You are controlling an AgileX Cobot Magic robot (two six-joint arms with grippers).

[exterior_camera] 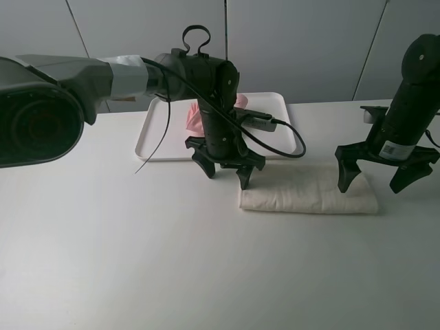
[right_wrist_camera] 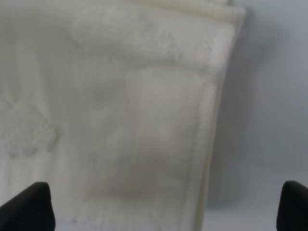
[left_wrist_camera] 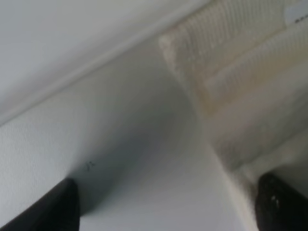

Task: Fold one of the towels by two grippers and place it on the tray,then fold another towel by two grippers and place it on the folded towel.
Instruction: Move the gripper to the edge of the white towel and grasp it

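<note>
Hovering over the cream towel [exterior_camera: 309,197], both pincers are spread wide and grasping nothing: left pincer [exterior_camera: 225,165] at its left end, right pincer [exterior_camera: 371,180] at its right end, right of centre on the bench [exterior_camera: 137,261]. The towel lies as a long folded strip, so each end likely gets pinched for another fold. The pink towel [exterior_camera: 193,118] sits on the tray [exterior_camera: 148,141], upper centre, partly hidden by the left arm; the cream one goes on top.

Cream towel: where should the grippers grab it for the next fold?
Take the towel by its short ends, probably from above: it lies flat as a long strip, with the open left gripper over one end and the open right gripper over the other.
</note>
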